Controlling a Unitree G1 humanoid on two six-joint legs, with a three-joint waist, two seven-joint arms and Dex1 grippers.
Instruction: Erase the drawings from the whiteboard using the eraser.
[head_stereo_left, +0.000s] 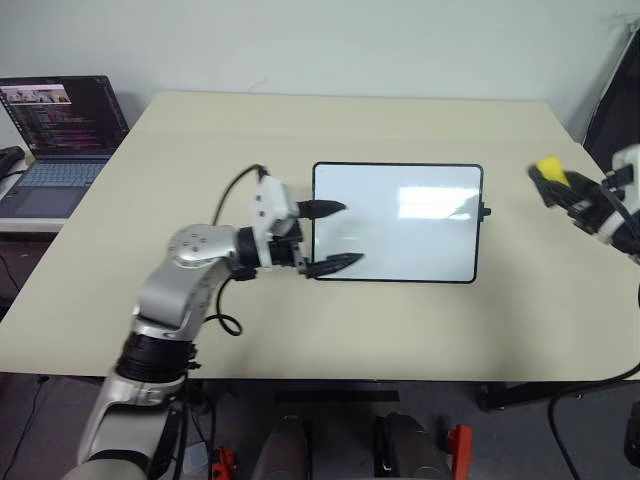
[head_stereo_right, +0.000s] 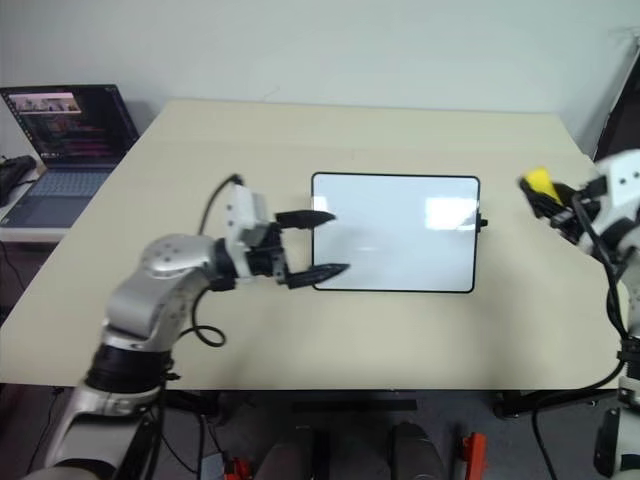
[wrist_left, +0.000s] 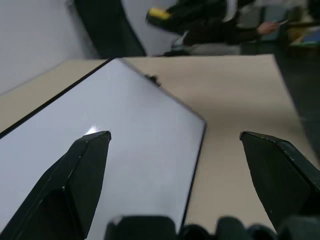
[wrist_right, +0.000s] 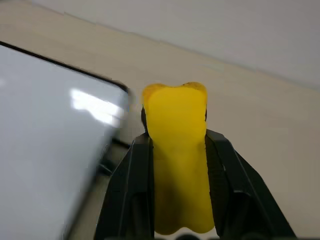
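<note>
While the eraser (wrist_right: 176, 150) is sitting clamped between the two black fingers of the right gripper (head_stereo_left: 562, 190), its yellow body is bulging slightly past the fingertips, which suggests a light, somewhat soft block that is giving a little under the squeeze. The hold is lying across its long sides, leaving the front end free. Judging by its look, the block is unlikely to slip as long as the fingers are pressing on the flanks, though a hard push against the board could be twisting it in the grip. The right gripper is hanging above the bench (head_stereo_left: 300, 130), off the right short side of the whiteboard (head_stereo_left: 398, 222) and apart from it.

The whiteboard is lying flat near the middle of the bench; it is looking thin, stiff and light, so it could be sliding under a wipe unless something is steadying it. Its white face is showing glare and no drawings that can be made out.

The left gripper (head_stereo_left: 330, 237) is standing wide open and empty at the board's left short edge, one finger over the white surface and the other near the lower corner; whether it is touching cannot be told. A laptop (head_stereo_left: 62, 130) is sitting on a side table at the far left.
</note>
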